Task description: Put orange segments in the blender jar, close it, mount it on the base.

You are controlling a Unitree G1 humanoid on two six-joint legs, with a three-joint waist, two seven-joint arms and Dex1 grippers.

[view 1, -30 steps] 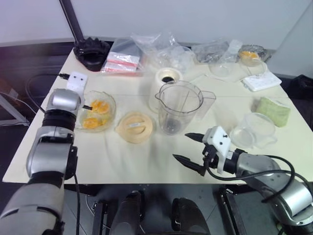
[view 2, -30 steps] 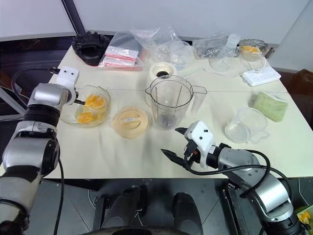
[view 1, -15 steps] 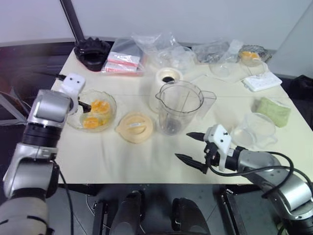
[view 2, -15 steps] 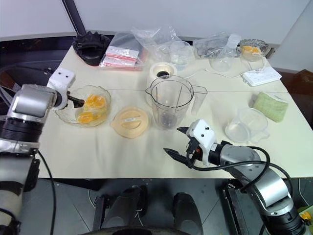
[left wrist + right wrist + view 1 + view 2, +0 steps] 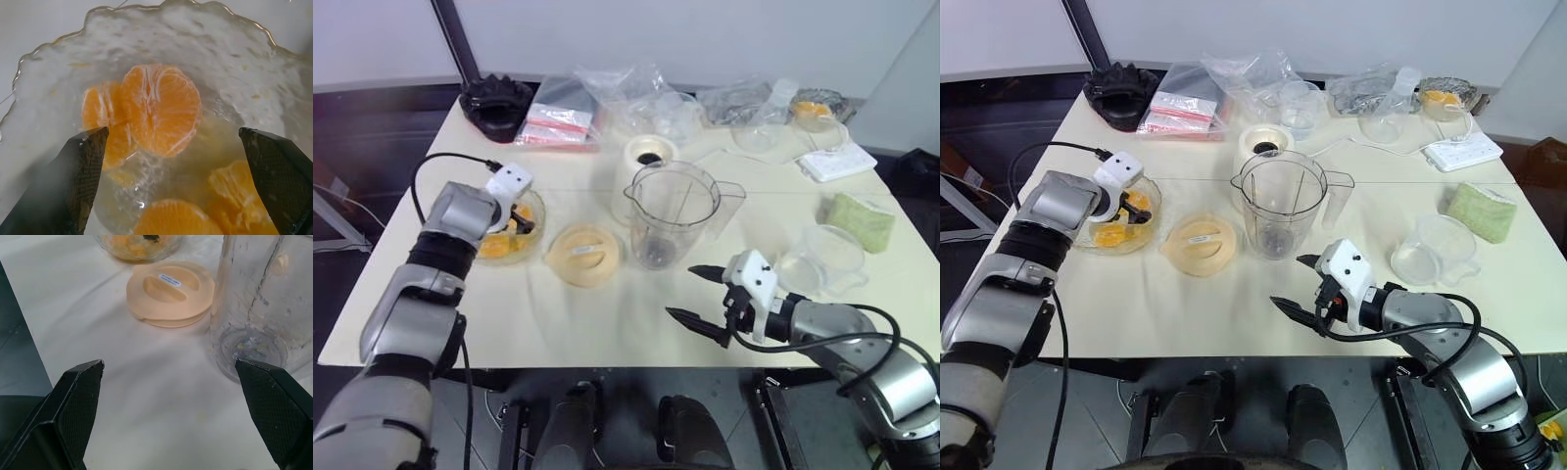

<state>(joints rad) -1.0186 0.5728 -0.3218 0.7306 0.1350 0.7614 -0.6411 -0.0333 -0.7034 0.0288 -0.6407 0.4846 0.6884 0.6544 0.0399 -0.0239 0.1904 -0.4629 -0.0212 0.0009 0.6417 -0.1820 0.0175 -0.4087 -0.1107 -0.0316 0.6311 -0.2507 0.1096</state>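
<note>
Head view: the left pincer (image 5: 1139, 211) dips into the glass bowl (image 5: 1087, 238) of orange segments (image 5: 1108, 235), left of the blender jar (image 5: 1280, 206) and base (image 5: 1263, 144).

Left wrist: segments lie between its spread, empty fingers (image 5: 83, 171).

Right wrist: right pincer (image 5: 702, 297) gapes, empty, near the jar and lid (image 5: 171, 293).

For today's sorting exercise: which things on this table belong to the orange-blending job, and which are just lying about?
Job: orange segments, blender jar, lid, base.
Lying about: green sponge, power strip, plastic bags, small clear cup.
</note>
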